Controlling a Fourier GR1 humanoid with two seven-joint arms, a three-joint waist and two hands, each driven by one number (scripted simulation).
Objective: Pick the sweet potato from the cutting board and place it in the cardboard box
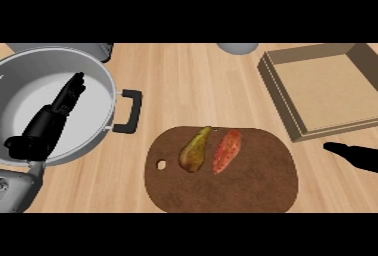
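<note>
Tapered reddish sweet potato [227, 151] on rounded brown cutting board [255, 187].

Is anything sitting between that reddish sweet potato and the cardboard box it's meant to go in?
Nothing visible does. The sweet potato lies on the cutting board beside a pear, which is on its far side from the cardboard box. Only bare counter lies between board and box. The right hand shows at the view's right edge.

A sweet potato [227, 151] lies beside a pear [195, 149] on the cutting board [251, 187] (both untouched); the cardboard box [325, 87] sits upper right.
</note>
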